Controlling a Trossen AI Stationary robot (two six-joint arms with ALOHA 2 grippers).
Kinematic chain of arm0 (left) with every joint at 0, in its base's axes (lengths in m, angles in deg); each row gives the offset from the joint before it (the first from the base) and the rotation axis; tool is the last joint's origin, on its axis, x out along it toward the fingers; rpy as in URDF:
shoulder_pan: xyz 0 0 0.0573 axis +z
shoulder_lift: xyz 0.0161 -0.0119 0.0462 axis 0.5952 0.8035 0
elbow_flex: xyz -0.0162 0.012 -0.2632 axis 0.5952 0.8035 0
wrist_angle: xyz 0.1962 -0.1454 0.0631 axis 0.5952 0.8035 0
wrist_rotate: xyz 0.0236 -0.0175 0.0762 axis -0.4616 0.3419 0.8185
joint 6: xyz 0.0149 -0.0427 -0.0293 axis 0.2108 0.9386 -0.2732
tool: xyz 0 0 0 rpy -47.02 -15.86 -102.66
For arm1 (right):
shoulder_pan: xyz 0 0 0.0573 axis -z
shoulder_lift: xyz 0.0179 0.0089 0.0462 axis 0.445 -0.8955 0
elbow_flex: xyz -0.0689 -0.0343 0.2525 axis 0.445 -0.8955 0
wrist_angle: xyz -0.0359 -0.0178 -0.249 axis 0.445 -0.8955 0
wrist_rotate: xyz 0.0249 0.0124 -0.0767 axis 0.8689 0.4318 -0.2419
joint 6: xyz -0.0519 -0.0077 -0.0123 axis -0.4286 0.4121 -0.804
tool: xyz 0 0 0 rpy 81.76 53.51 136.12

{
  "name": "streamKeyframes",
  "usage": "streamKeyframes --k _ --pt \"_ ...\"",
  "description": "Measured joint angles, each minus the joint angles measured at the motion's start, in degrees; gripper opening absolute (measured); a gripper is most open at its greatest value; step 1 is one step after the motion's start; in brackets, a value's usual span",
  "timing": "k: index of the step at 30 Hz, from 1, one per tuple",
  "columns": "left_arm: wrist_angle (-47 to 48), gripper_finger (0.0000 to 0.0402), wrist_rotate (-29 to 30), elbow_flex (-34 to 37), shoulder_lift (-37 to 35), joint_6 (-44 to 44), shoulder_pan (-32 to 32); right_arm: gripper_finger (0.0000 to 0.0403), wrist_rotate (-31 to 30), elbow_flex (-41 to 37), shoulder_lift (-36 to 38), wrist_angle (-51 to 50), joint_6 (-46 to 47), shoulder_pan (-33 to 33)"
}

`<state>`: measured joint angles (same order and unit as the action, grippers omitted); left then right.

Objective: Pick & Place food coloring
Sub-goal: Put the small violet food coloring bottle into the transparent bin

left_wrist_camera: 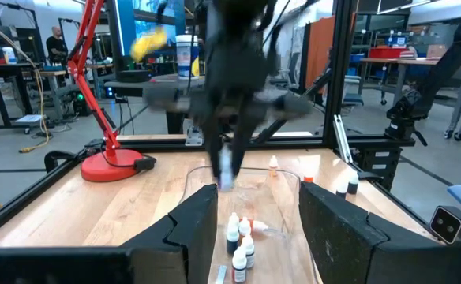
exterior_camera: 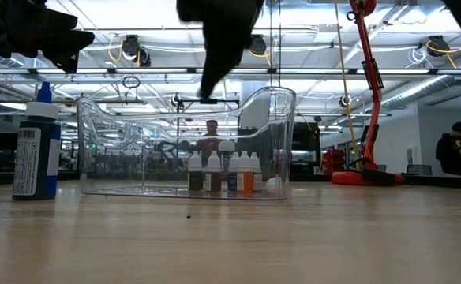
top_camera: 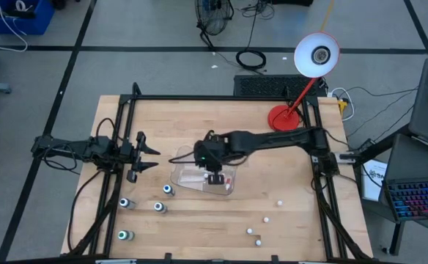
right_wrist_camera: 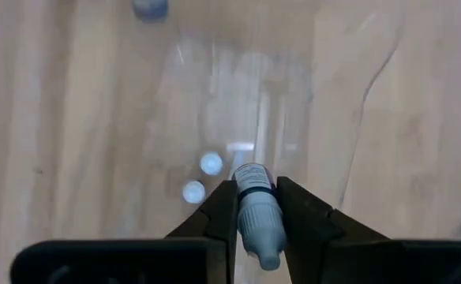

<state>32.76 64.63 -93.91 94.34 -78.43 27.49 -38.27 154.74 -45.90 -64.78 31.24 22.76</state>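
My right gripper [right_wrist_camera: 256, 188] hangs over the clear tray [top_camera: 186, 176] near the table's middle, shut on one small whitish-blue food coloring bottle [right_wrist_camera: 256, 217]. Several bottles [exterior_camera: 223, 172] stand upright on the tray's floor; two white caps [right_wrist_camera: 201, 177] show below the held one. More blue- or green-topped bottles [top_camera: 159, 207] stand on the table near the left front. Small white ones [top_camera: 266, 218] lie toward the right front. My left gripper [top_camera: 149, 154] waits open at the table's left side, level, its fingers [left_wrist_camera: 195, 229] pointing toward the tray. My right gripper pinches the small bottle by its cap between the two fingers. The fingers come from above, pointing down, and the bottle lies along them. It is lifted clear above the tray, its rounded end [right_wrist_camera: 251, 173] toward the tray floor.
A red desk lamp base [top_camera: 282, 117] stands at the far right of the table. A black frame [top_camera: 199, 97] runs along the table's edges. One blue-topped bottle [exterior_camera: 36, 142] stands close to the low camera. Bare wood lies to the tray's right.
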Motion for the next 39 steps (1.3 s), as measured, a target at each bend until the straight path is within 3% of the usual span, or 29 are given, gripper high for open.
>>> streamKeyframes --k 9,18,27,39 --pt "0.0 0.0182 0.0 0.0 0.0 0.0 0.0 0.0056 2.1 0.0 -7.3 -5.2 -1.3 3.2" --pt "0.0 0.0182 0.0 0.0 0.0 0.0 0.0 0.0056 5.0 -0.3 -8.8 -6.5 -1.5 2.4" --pt "0.0 0.0182 0.0 0.0 0.0 0.0 0.0 0.0056 7.2 -0.7 -8.8 -12.1 -23.2 1.3" --pt "0.0 0.0182 0.0 0.0 0.0 0.0 0.0 0.0056 7.1 -1.9 -8.8 -9.7 -34.0 1.2"
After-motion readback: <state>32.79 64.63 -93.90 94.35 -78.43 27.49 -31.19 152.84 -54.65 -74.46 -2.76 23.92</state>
